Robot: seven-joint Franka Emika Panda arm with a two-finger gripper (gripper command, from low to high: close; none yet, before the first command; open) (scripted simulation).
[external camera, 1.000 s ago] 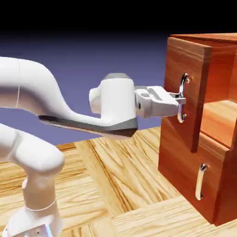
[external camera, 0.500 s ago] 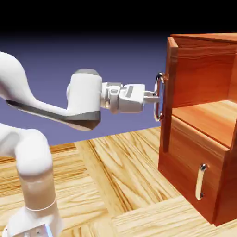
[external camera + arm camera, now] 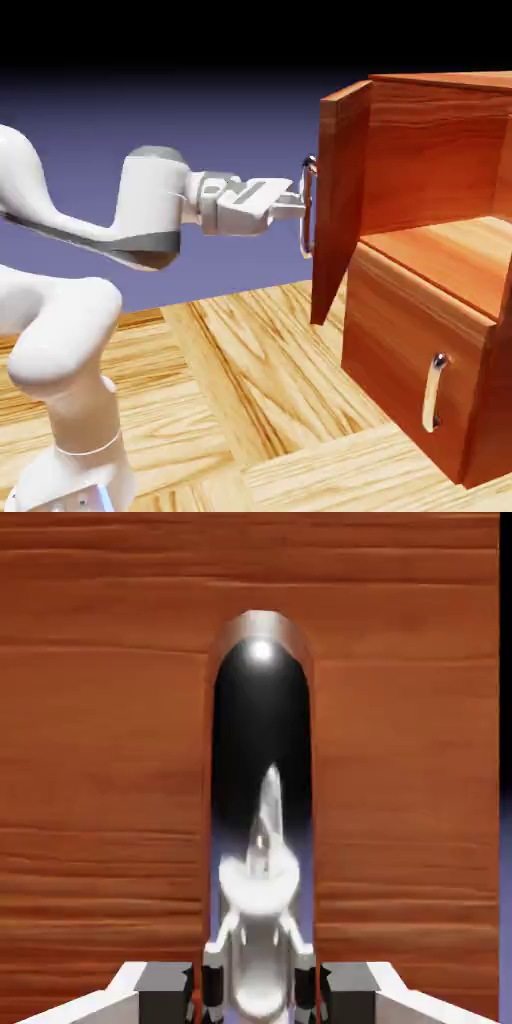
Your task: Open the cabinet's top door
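At the cabinet's curved handle [image 3: 306, 215], our gripper [image 3: 303, 206] looks closed on slick metal, best held mid-bar; the door [image 3: 338, 190] should swing lightly.

My arm [image 3: 150, 205]: glossy white, smooth rounded casings. My elbow-side casing [image 3: 68, 330]: white, bulging, rounded. My wrist drum [image 3: 150, 200]: white cylinder, grey cap, dark grey band along its underside. My base [image 3: 75, 490]: white, small dark marks, a bluish-lit strip. My claw [image 3: 290, 207]: white, angular body, pale grey fingers. Seen from my hand: white finger mounts, dark grey blocks, black pads [image 3: 212, 982].
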